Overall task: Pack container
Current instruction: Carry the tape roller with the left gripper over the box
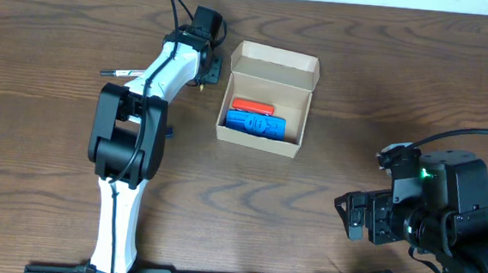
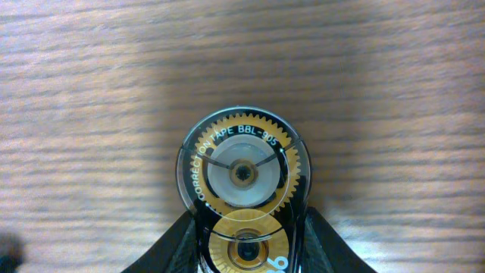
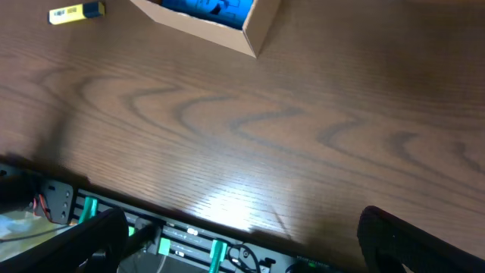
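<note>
The container [image 1: 268, 99] is a tan cardboard box, open, with its flap lid standing up at the back. A red item [image 1: 253, 106] and a blue item [image 1: 255, 123] lie inside it. My left gripper [image 1: 207, 72] is just left of the box. In the left wrist view it [image 2: 246, 254] is shut on a clear correction tape dispenser [image 2: 242, 171] with gold gears, held over the bare wood. My right gripper [image 1: 355, 215] is open and empty at the front right, far from the box. The right wrist view shows its fingers [image 3: 250, 243] spread and the box corner [image 3: 254, 34].
A thin pen [image 1: 119, 74] lies on the table left of the left arm. A small yellow item [image 3: 76, 13] lies on the wood left of the box in the right wrist view. The table's front edge with a rail [image 3: 189, 243] is just below the right gripper.
</note>
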